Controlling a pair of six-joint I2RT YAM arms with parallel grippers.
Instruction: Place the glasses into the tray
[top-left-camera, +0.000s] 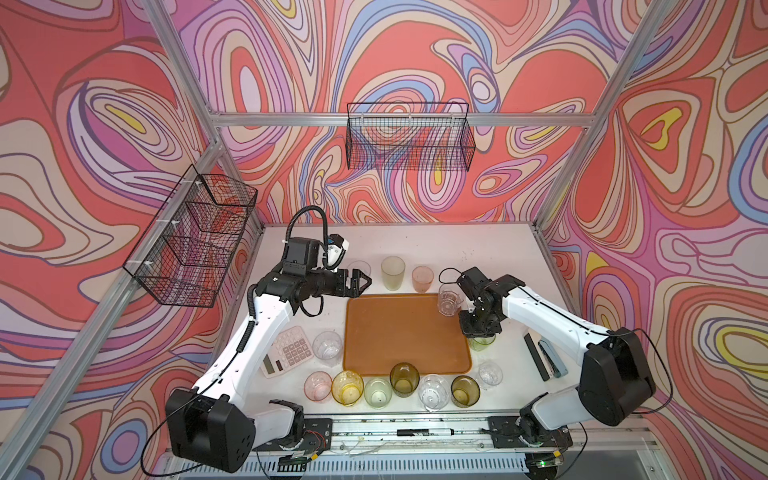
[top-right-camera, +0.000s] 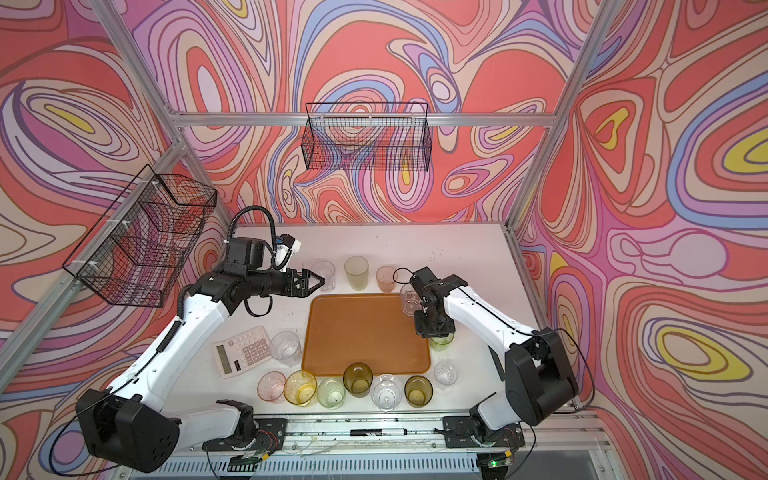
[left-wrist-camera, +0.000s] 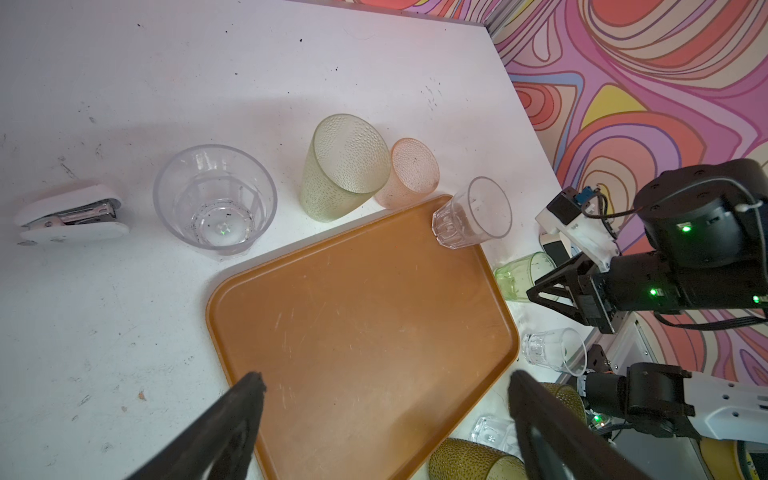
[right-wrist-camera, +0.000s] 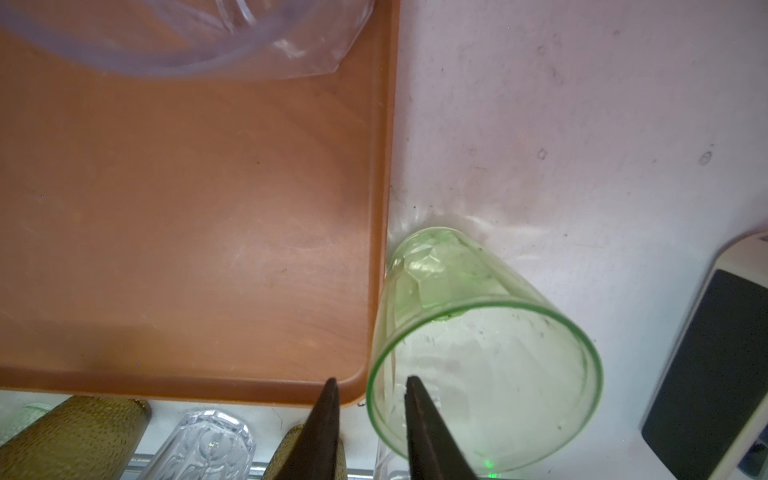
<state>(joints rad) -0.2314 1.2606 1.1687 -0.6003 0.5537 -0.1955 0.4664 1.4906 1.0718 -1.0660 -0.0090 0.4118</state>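
Calculator (top-left-camera: 286, 351), stapler (top-left-camera: 552, 358), white table (top-left-camera: 415, 245), back wire basket (top-left-camera: 409, 137), left wire basket (top-left-camera: 195, 232)

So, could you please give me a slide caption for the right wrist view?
Right gripper straddles the rim of a green glass beside the tray.

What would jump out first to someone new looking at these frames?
The loud swirl-patterned walls around the cell hit first. Next comes the orange-brown tray mid-table, bare except for one clear glass in its far right corner, with a row of coloured glasses lined up in front of its near edge. Then the right gripper, jaws straddling the rim of a green glass just off the tray's right edge.
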